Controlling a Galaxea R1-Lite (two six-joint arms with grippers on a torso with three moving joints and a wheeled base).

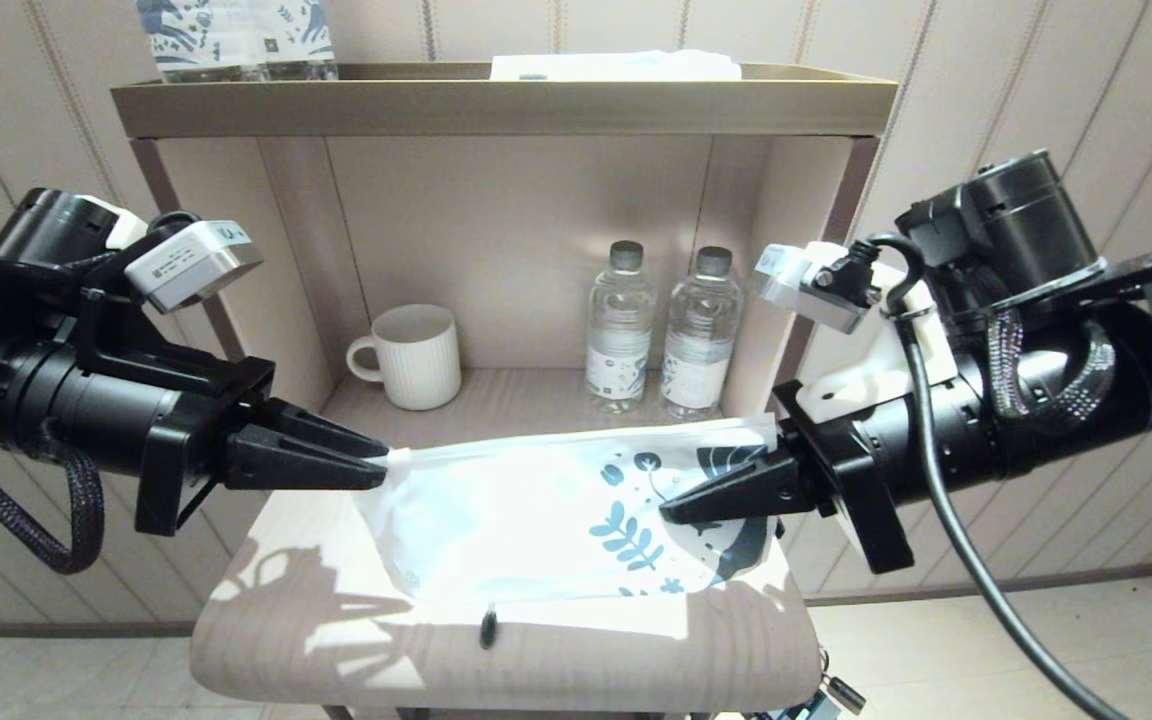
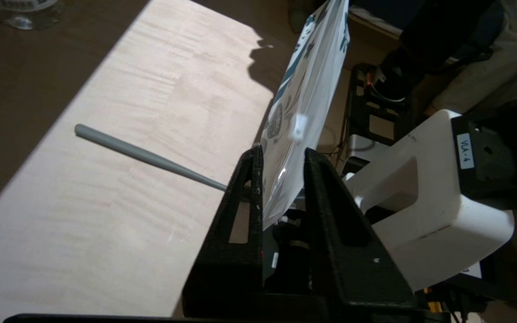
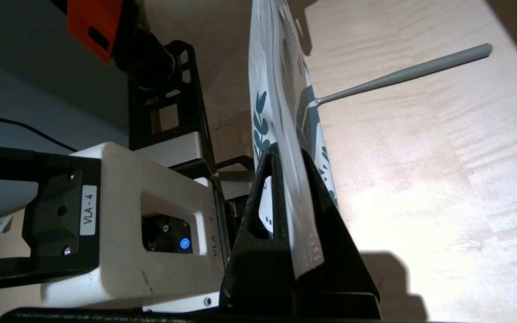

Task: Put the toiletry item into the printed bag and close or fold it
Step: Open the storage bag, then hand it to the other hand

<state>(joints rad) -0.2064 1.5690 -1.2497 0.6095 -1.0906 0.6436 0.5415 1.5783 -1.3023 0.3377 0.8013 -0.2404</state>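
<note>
The right gripper (image 1: 671, 512) is clamped on one printed bag (image 1: 556, 520) at centre frame. The left gripper (image 1: 376, 462) stands slightly parted around its other corner. One toothbrush (image 2: 146, 157) lies underneath on the table (image 1: 266, 640). Behind stand two bottles (image 1: 620, 330) and one mug (image 1: 416, 355).

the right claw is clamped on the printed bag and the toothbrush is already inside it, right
Not quite. The right claw is clamped on the printed bag, but the toothbrush is not inside: the right wrist view shows its bare handle lying on the tabletop.
</note>
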